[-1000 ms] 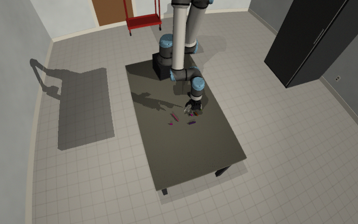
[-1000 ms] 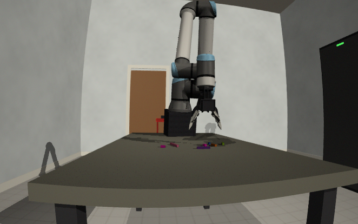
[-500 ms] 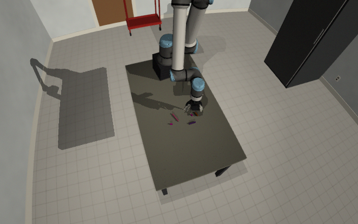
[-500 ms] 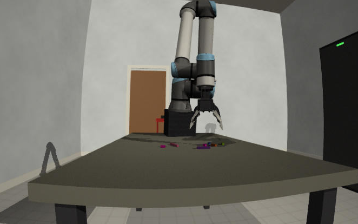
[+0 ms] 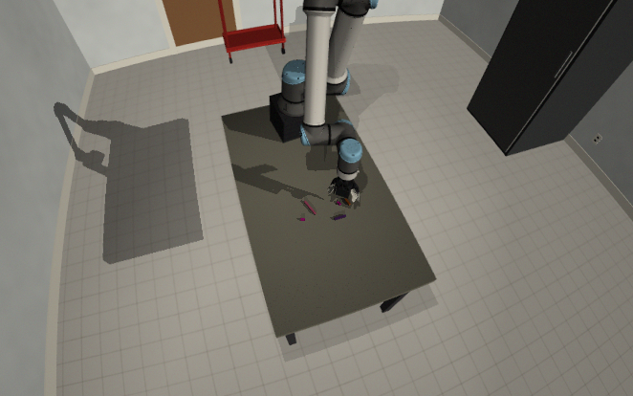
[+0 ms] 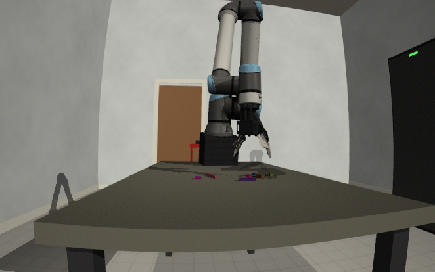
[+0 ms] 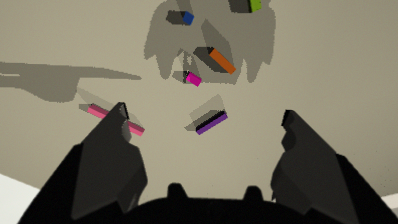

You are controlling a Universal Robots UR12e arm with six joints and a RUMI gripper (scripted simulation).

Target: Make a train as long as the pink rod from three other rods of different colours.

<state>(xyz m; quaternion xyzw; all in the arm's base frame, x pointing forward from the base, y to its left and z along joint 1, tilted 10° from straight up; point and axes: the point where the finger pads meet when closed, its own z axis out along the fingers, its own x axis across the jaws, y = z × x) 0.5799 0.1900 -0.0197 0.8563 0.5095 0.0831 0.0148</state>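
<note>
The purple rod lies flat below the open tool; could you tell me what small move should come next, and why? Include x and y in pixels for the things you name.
Probably lower the tool (image 6: 253, 156) (image 7: 205, 107) toward the purple rod (image 5: 339, 216) (image 6: 247, 179) (image 7: 212, 123): its fingers stand open, high above the rods.
</note>
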